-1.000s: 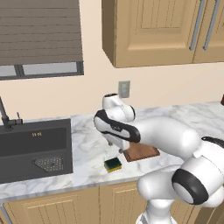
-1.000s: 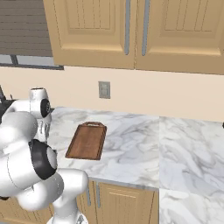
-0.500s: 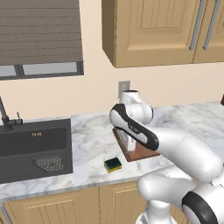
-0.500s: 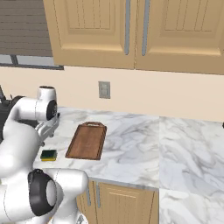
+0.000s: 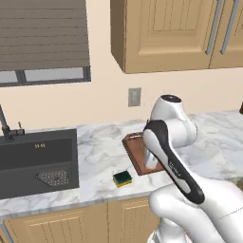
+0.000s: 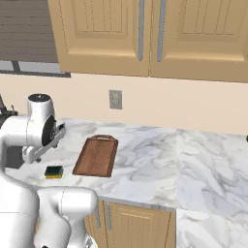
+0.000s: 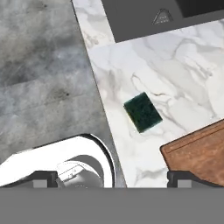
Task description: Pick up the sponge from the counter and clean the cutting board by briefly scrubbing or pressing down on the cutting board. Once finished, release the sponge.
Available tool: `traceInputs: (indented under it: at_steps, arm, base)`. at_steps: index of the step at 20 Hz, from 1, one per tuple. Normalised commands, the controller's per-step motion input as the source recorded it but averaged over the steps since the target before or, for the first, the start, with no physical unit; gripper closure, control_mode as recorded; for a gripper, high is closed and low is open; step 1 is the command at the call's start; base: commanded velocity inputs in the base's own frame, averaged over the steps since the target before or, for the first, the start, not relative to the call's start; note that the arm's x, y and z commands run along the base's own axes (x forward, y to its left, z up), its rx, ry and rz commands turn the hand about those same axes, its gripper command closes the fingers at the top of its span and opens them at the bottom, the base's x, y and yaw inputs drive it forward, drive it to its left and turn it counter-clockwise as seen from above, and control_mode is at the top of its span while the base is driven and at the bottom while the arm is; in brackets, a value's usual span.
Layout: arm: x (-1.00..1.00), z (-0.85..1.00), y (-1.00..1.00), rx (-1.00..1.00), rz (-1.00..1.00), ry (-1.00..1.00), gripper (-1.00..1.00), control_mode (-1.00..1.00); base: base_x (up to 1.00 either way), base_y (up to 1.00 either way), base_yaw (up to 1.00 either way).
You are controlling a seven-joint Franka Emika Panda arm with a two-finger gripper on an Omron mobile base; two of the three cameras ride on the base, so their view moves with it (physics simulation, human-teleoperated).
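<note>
Green-topped sponge (image 7: 142,112) lies skewed beside the cutting board (image 7: 199,152); jaws spread, empty.

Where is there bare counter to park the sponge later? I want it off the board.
Bare marble lies between the sink and the cutting board, behind the sponge, and on the long stretch of counter right of the board. The front edge by the sponge and board is tighter.

No legible text, apparently, anywhere.
</note>
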Motion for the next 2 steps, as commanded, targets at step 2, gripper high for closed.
traceInputs:
  at_steps: [2]
  arm:
    - [-0.44,0.67,-0.09,0.01,-0.23,-0.24,-1.0,-1.0]
  base:
    - [0.0,0.0,0.0]
